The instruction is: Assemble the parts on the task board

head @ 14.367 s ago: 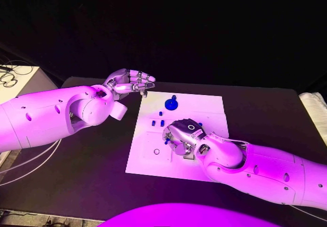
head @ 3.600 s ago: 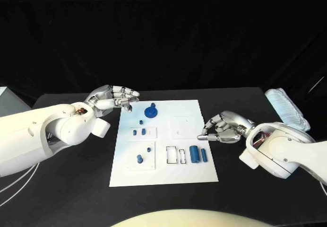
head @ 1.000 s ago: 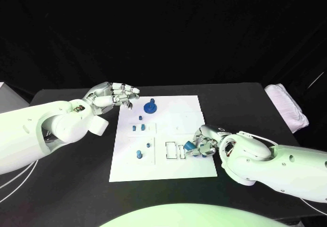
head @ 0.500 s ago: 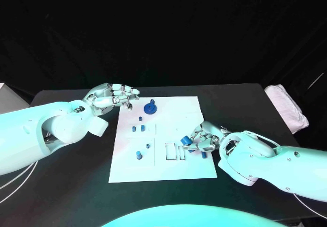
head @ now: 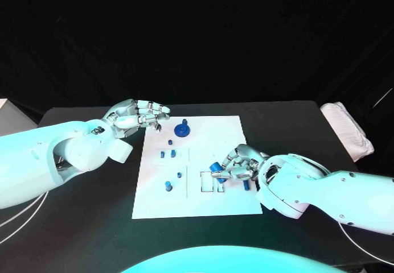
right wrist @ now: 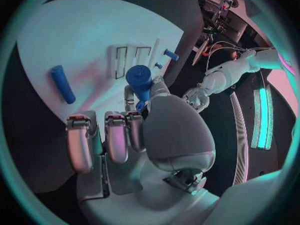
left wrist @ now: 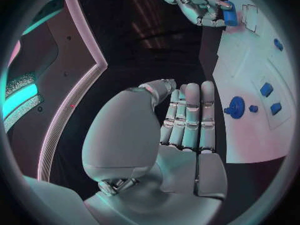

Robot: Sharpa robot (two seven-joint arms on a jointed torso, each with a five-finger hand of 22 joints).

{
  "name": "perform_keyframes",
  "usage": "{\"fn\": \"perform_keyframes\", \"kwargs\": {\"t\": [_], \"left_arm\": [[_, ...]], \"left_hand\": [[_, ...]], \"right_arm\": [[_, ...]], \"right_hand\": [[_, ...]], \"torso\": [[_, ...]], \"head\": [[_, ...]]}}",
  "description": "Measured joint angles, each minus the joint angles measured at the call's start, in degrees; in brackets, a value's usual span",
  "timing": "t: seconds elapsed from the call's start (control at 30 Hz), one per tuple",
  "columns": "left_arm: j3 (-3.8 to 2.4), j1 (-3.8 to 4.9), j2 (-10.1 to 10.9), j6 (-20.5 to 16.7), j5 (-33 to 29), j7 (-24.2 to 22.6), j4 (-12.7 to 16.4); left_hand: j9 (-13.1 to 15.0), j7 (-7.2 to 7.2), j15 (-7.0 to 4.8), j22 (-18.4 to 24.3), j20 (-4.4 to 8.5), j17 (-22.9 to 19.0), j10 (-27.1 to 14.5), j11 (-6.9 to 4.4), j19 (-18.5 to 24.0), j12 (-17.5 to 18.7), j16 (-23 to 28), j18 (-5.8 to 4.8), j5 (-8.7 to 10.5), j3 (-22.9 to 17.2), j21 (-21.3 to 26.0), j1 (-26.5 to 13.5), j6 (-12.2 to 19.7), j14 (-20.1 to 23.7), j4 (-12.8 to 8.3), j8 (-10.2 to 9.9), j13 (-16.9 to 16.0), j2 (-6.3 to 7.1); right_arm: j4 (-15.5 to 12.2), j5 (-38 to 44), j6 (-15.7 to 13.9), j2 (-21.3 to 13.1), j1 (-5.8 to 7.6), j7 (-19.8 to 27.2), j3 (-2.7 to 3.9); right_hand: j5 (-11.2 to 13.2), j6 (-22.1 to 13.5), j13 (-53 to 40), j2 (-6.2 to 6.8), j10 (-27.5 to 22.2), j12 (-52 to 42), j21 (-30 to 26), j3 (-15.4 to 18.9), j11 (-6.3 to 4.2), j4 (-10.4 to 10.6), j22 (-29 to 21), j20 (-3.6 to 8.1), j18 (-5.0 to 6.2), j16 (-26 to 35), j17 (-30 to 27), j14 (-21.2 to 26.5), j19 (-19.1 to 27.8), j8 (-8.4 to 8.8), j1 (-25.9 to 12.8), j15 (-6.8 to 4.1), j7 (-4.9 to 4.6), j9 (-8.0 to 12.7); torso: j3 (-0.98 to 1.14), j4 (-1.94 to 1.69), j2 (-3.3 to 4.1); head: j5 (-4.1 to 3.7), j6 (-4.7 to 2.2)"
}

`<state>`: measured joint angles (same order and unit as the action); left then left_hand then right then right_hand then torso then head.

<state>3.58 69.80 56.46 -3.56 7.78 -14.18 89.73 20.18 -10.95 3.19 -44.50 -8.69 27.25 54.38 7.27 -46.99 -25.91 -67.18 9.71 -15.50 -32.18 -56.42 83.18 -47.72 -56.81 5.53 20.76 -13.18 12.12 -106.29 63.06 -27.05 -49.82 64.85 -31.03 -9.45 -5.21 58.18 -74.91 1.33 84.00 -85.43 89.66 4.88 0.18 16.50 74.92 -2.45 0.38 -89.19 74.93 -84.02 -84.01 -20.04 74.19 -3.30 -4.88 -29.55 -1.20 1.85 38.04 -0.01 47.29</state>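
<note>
Blue cylinder part [head: 214,166] is pinched in the fingertips of the right hand [head: 236,165], lifted just above the white task board [head: 213,136]; the wrist view shows it [right wrist: 139,78] gripped between thumb and a finger, other fingers curled in toward the palm. Just beside this hand, a second blue cylinder [right wrist: 62,84] lies flat on the board, and rectangular slots [right wrist: 131,60] sit just beyond the held part. Further out stand small blue pegs [head: 167,153] and a round blue knob piece [head: 181,131]. Left hand [head: 135,115] hovers off the board's far corner, fingers held out nearly straight together, holding nothing [left wrist: 181,120].
</note>
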Motion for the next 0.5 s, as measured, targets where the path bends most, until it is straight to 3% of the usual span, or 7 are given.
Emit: {"fn": "perform_keyframes", "kwargs": {"t": [0.13,0.5], "left_arm": [[0.00,0.00,-0.11,0.00,0.00,0.01,-0.05],[0.00,0.00,-0.21,0.01,0.00,0.07,-0.13]], "left_hand": [[0.00,0.00,0.00,0.00,0.00,0.00,0.00,0.00,0.00,0.00,0.00,0.00,0.00,0.00,0.00,0.00,0.00,0.00,0.00,0.00,0.00,0.00],[-0.06,0.00,0.00,0.14,0.00,0.05,-0.21,0.21,0.00,0.00,0.00,-0.01,0.00,0.00,0.23,-0.23,0.00,0.00,0.33,0.00,0.07,-0.23]], "right_arm": [[0.83,-1.36,1.92,1.52,-0.12,-0.36,-0.09],[2.25,-1.71,4.83,3.40,-0.23,-2.35,-0.16]], "right_hand": [[0.01,0.00,0.00,-0.58,0.00,0.00,0.00,0.00,0.00,0.00,0.00,0.00,0.00,0.00,0.00,0.21,0.00,-0.02,-0.58,-0.20,0.00,0.06],[0.03,0.20,0.00,-0.12,0.00,0.25,0.00,0.57,0.00,0.24,-0.01,0.00,0.00,0.00,0.00,0.00,0.00,-0.35,-2.30,-0.41,-0.20,0.03]], "torso": [[0.01,-0.01,0.02],[0.02,-0.03,0.14]], "head": [[0.06,0.03],[0.11,-0.16]]}}
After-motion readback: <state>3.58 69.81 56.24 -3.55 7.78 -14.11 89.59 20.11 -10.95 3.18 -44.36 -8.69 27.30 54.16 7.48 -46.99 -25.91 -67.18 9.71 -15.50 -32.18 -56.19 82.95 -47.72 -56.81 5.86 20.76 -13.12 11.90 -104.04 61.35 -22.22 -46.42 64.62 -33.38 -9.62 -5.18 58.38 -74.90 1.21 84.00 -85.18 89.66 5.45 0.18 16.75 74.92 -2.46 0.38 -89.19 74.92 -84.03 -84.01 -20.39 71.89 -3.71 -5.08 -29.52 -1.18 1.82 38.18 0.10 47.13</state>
